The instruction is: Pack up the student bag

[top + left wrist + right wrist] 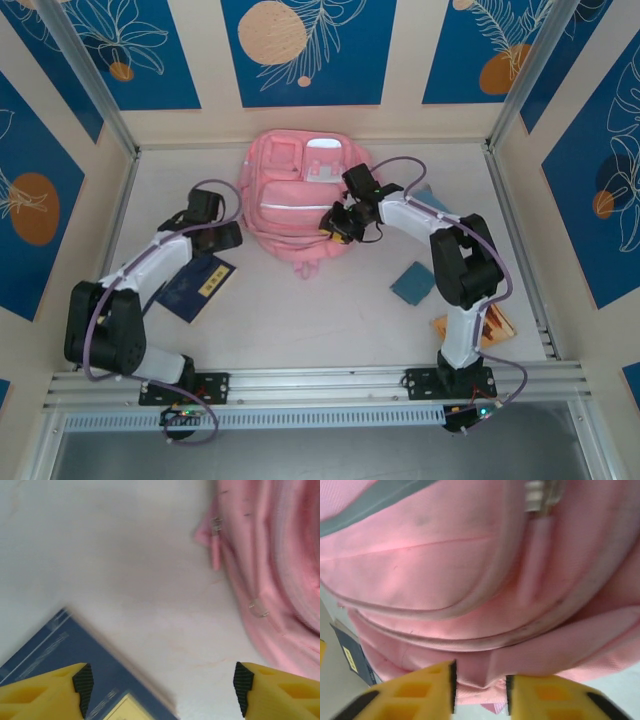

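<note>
Near edge, by the right arm's base: we see a flat orange-and-brown item (492, 325) lying on the table (300, 330).
Left side, a little further in: we see a dark blue book (196, 285) with a yellow label lying flat, partly under the left arm.
Right side, mid-table: we see a small blue square (412, 283) lying flat, well apart from the bag.
Left claw (162, 685): we find it over bare table between the book and the bag's left edge, its jaws wide apart and nothing between them.
Right claw (480, 695): we find it at the bag's near lower edge, its jaws narrowly apart. Pink fabric shows in the gap, and we cannot tell whether the pads touch it.
Student bag (300, 190): we see it lying flat with its pockets facing up, in the middle of the table toward the far wall, between the two claws.
Zip pull (215, 555): we see a pink tab at the bag's left edge.
Far right: we see another blue item (432, 200), partly hidden behind the right arm.
</note>
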